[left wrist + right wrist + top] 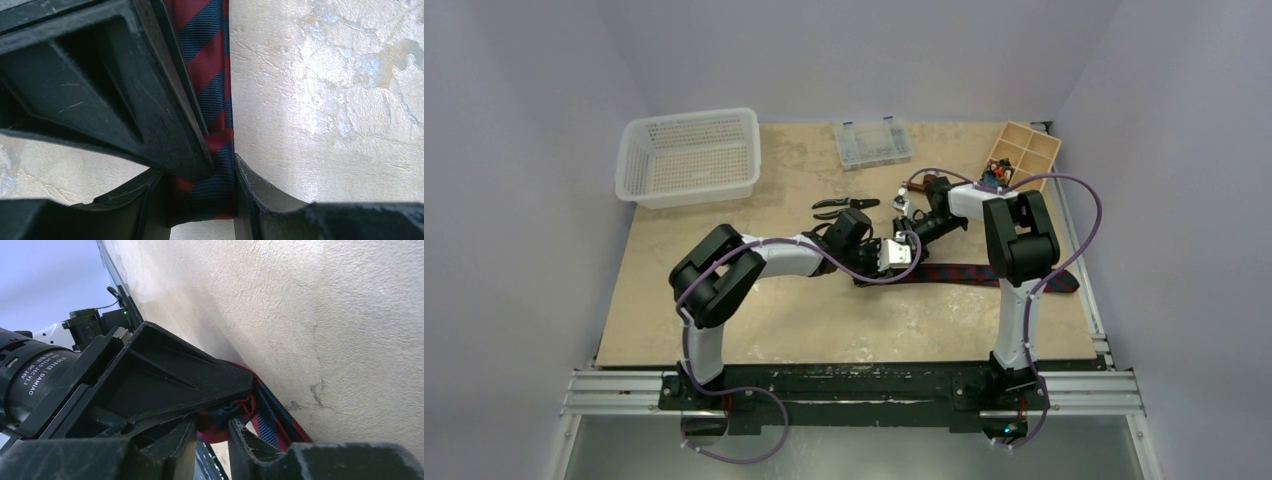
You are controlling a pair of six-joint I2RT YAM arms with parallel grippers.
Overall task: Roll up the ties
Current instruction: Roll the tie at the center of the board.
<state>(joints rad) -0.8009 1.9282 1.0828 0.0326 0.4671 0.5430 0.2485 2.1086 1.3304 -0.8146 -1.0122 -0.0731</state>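
My left gripper [202, 196] is clamped on one end of the tie [205, 75], and its red-and-navy stripes fill the gap between the fingers. The left arm [724, 275] reaches low toward its right, elbow bent. The right gripper [212, 434] meets it nose to nose, with the right arm [1019, 235] folded back leftward. Bunched tie sits between its 2 fingers, but I cannot tell whether they press it (the view is too close). The motor housing [30, 372] beside them reads "DAMIAO". From the grippers the tie lies flat to the right, and pliers [844, 207] lie just beyond.
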